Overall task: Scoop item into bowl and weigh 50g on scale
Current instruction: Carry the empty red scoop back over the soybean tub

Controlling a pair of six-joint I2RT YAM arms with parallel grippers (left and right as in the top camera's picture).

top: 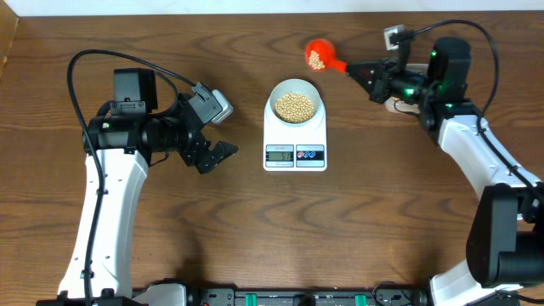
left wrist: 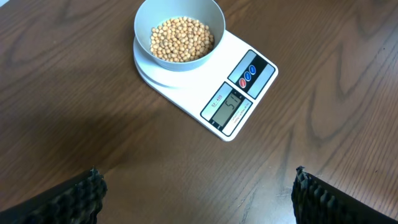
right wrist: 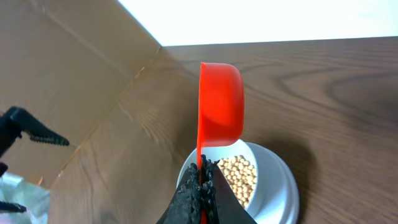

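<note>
Brown wood-grain table (top: 170,246) fills the overhead view, and a tan cardboard panel (right wrist: 74,81) stands at one side of it in the right wrist view. At the middle of the table lies the scale (top: 294,144), its display and three round buttons on the near edge. The bowl (top: 295,104) sits on the far part of the scale's platform and holds a heap of beans (top: 295,105) that covers its bottom. The digits on the display are too small to read for certain.

The right gripper (top: 367,70) reaches in from the right with its jaws pressed together on the thin handle of a red scoop (top: 318,55). The scoop's cup is off the far right of the bowl, apart from its rim, with a few beans in it. In the right wrist view the cup hangs just beyond the clamped fingers (right wrist: 202,196), with the bowl under it.

The left gripper (top: 223,132) is to the left of the scale, near it but not touching. Its jaws are spread wide and hold nothing. Its two black fingertips (left wrist: 81,196) frame the near corners of the left wrist view.
</note>
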